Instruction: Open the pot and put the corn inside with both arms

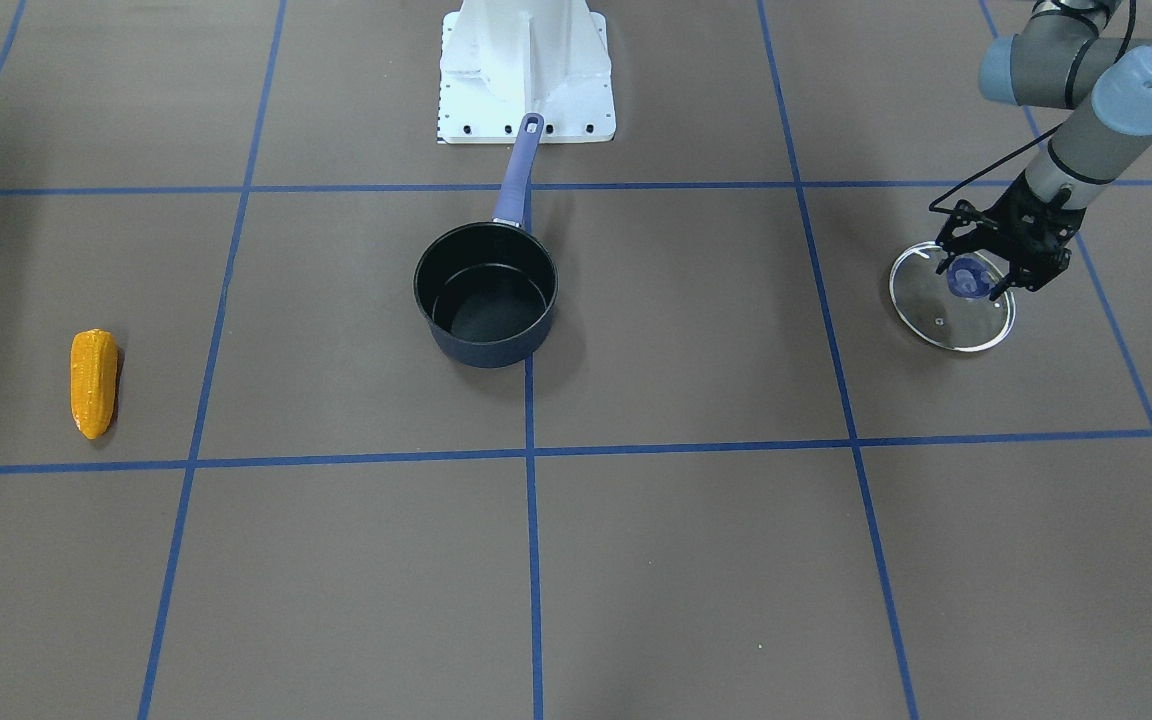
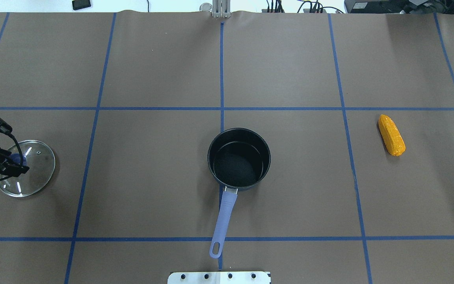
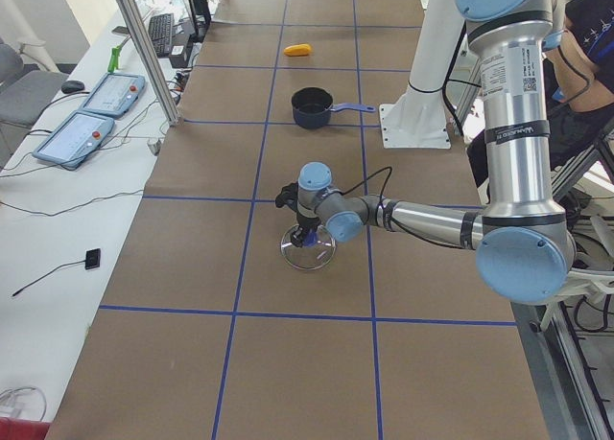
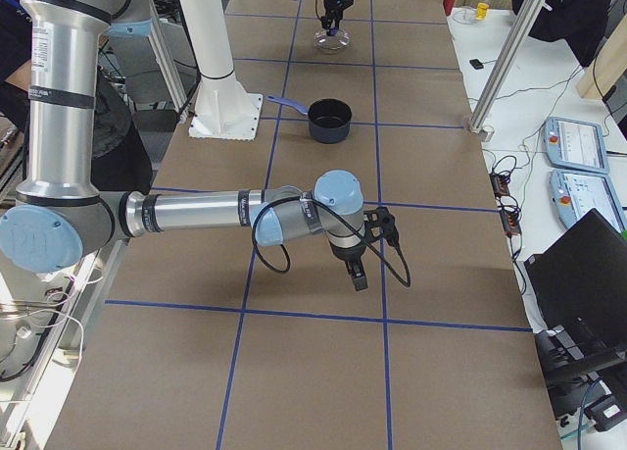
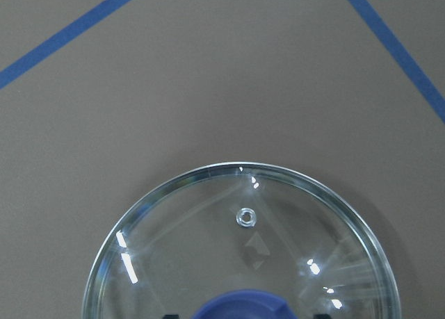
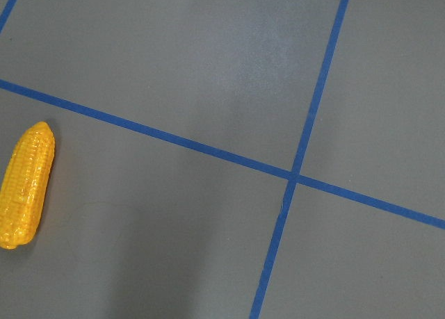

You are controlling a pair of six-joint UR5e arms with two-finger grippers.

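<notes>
The pot is a small dark navy saucepan with a black interior and one long, straight purple-blue handle. It stands upright and uncovered at the centre of the table, and its handle points toward the white base pedestal. We see nothing inside it.

The corn is a short, tapered orange-yellow cob with bumpy kernels. It lies on its side on the robot's right, well apart from the pot.

The round glass lid lies flat on the table on the robot's left, also well apart from the pot. The left gripper hangs over the lid's blue knob. Its jaws are spread to either side of the knob, parted rather than clamped.

The right gripper hovers above the table and appears only in the side view, with its jaws wide open.
</notes>
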